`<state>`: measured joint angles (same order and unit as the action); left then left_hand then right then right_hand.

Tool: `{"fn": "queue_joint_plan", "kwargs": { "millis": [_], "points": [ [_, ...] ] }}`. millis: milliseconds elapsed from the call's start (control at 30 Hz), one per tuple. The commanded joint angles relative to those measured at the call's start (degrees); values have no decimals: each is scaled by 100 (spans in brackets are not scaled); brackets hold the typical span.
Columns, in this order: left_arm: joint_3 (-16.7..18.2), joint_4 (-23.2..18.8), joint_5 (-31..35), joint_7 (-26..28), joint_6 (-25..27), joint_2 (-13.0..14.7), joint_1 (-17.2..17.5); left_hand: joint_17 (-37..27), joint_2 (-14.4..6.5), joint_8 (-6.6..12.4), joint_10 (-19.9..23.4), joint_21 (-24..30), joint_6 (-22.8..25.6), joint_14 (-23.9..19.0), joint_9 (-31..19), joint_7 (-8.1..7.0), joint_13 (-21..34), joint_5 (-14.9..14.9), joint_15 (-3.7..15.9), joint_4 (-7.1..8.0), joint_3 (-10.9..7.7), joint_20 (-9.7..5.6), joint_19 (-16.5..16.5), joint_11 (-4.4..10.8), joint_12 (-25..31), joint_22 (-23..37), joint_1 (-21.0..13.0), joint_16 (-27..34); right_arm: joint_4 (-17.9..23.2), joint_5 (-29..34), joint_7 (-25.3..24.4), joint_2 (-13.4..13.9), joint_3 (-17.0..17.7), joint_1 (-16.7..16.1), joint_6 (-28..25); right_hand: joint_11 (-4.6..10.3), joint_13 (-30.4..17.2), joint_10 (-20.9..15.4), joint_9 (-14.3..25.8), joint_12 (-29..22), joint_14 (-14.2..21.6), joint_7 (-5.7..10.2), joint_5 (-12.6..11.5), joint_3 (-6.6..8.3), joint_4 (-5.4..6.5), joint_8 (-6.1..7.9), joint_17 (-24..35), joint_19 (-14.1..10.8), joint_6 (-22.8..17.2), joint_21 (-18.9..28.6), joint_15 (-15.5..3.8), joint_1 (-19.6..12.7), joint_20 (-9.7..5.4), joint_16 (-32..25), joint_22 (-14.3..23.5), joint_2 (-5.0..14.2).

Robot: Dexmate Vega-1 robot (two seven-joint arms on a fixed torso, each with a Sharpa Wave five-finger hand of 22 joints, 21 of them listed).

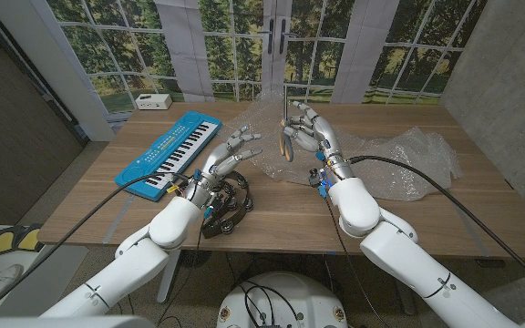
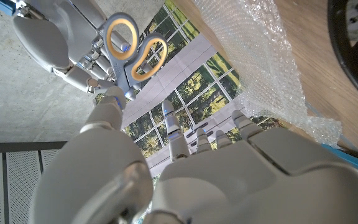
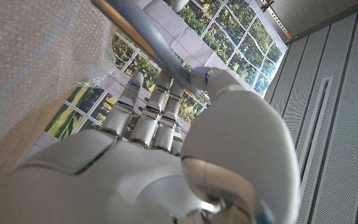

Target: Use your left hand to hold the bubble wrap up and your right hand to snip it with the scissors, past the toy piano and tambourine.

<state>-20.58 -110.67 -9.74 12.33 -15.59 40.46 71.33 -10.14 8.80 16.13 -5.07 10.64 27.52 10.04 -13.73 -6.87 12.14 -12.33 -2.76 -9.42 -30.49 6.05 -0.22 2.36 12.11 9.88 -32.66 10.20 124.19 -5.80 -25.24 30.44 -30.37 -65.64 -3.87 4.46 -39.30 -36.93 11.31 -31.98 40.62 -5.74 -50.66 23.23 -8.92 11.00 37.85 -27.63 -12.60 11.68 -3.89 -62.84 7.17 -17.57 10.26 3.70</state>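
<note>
The scissors' (image 1: 287,137) blade tips are hard to make out against the window backdrop in the head view. In the right wrist view the handles run off the frame edge. Whether the left hand's (image 1: 229,155) fingertips actually touch the film cannot be told. The tambourine (image 1: 229,202) is partly hidden under the left wrist.

Right hand (image 1: 306,130): raised above the counter (image 1: 281,214), fingers upright and partly curled, gripping the scissors. The orange-lined handles (image 2: 132,48) sit at the hand's fingers, as the left wrist view shows; the blades point up past the fingertips. The handle loops hang on the side of the hand toward the left hand.

Left hand: fingers spread and extended toward the right hand, nothing visibly gripped. It is level with the raised part of the bubble wrap (image 1: 399,164).

Bubble wrap: a peak of it stands between the two hands and just behind them. The rest spreads across the counter to the outer side of the right hand.

Toy piano (image 1: 169,153): blue, lying on the outer side of the left hand, close beside the forearm. A small white box (image 1: 152,102) sits beyond it at the counter's far edge. A black cable (image 1: 408,173) arcs out past the right forearm.
</note>
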Motion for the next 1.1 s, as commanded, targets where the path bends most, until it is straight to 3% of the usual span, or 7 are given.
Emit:
{"fn": "queue_joint_plan", "kwargs": {
  "millis": [33, 233, 633, 1100],
  "points": [
    [-95, -6, 87, 49, 107, -14, -66, -18, 14, 73, 55, 38, 136, 83, -45, 8, 21, -89, -31, 11, 50, 35, 46, 41, 77, 1, -76, 56, -27, -8, 36, -11, -21, 23, 33, 340, -1766, -317, 16, -1816, 35, 17, -31, 51, 14, -6, 15, 23, -49, 4, -776, -16, -19, 23, 8, 31],
    [-143, 19, 58, 20, 156, -23, -114, -15, -110, 82, 142, 46, 141, 45, -86, 82, 25, -148, -37, 42, 50, 41, 83, 53, 122, 2, -199, 64, -36, -8, 37, -10, -15, 8, 84, 345, -1739, -326, 17, -1810, 46, 18, -44, 63, 14, 0, 12, 20, -67, 7, -770, -13, -16, 40, 8, 29],
    [-240, 37, 57, -27, 193, -22, -195, -12, -257, 83, 192, 43, 134, 41, -136, 85, 33, -190, -35, 78, 60, 19, 102, 96, 153, 3, -345, 58, -42, -6, 22, -31, -10, -10, 110, 347, -1743, -333, 17, -1831, 62, 15, -47, 55, 6, -11, 51, 58, -45, -3, -789, -20, 28, 48, 8, 25],
    [-368, 149, 56, -65, 39, -121, -292, -6, -468, 207, 450, 49, 635, -56, -104, -61, 34, -201, 63, 102, 105, -23, 168, 190, 254, 2, -594, 78, -38, -24, 30, -34, -5, -28, 118, 363, -1744, -307, 18, -1839, 67, 23, -54, 52, 13, -9, 86, 81, -48, -5, -786, -11, 29, 69, 8, 32]
  ]
}}
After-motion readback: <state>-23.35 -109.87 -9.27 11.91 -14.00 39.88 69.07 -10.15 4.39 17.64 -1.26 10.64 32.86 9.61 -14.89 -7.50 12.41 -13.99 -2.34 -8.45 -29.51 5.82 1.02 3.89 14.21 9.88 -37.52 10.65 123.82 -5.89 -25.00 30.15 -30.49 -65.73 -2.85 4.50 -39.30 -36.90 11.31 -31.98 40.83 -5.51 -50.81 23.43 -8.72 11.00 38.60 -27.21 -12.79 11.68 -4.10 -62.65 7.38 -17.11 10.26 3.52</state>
